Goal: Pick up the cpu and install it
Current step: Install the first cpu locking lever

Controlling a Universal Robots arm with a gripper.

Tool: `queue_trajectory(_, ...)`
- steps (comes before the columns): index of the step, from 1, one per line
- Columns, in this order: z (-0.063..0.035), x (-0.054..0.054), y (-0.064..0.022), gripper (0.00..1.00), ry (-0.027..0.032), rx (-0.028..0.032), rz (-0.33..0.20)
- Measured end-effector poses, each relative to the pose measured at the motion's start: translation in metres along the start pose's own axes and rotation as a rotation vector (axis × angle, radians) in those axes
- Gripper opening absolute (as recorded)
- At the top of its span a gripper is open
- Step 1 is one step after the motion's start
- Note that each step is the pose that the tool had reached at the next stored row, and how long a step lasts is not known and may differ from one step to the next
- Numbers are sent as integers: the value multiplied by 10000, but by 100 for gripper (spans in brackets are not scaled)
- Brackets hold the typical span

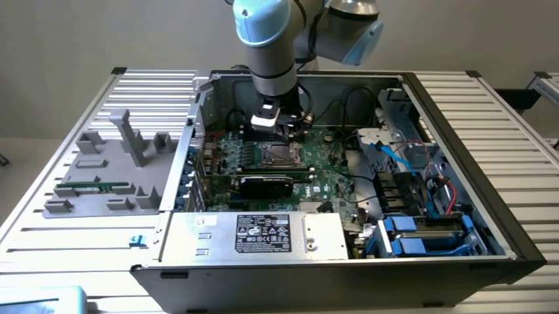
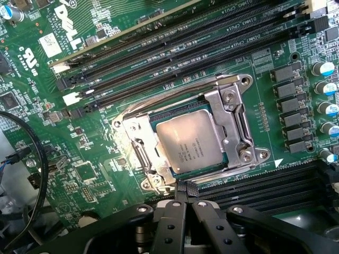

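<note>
The cpu [image 2: 190, 140], a small square chip with a pale silver top, lies flat inside the metal socket frame [image 2: 233, 127] on the green motherboard [image 2: 63, 121]. My gripper [image 2: 186, 186] is shut, its black fingertips pressed together with nothing between them. They sit just at the socket's edge, beside the chip. In the exterior view the gripper [image 1: 276, 136] hangs inside the open computer case [image 1: 489, 196], directly over the socket [image 1: 277, 156].
Black memory slots [image 2: 175, 53] run beside the socket. A black graphics card [image 1: 266, 184] sits in front of it, and a power supply [image 1: 262, 235] nearer still. Cables and blue drive bays [image 1: 419, 235] fill the exterior view's right. A grey fixture [image 1: 105, 176] holds a green memory stick [image 1: 88, 185].
</note>
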State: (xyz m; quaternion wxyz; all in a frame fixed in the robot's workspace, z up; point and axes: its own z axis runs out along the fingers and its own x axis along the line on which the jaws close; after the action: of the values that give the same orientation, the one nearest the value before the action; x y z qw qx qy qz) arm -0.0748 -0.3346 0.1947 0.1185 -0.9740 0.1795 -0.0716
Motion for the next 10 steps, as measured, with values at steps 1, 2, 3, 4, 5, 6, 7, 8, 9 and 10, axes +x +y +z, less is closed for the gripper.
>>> queue_trajectory(1, 0, 1, 0, 11, 0, 1, -1)
queue_trajectory(2, 0, 1, -1, 11, 0, 1, -2)
queue_trajectory(3, 0, 2, -1, 11, -1, 1, -4)
queue_trajectory(4, 1, 2, -1, 11, -1, 2, -4)
queue_trajectory(5, 0, 2, -1, 11, -1, 1, -5)
queue_trajectory(6, 0, 2, -1, 11, -1, 1, -6)
queue_trajectory(7, 1, 3, -1, 11, -1, 1, -8)
queue_trajectory(8, 1, 3, -1, 11, -2, 2, -10)
queue_trajectory(9, 1, 3, -1, 11, -2, 3, -11)
queue_trajectory(10, 1, 4, -1, 11, -4, 3, -14)
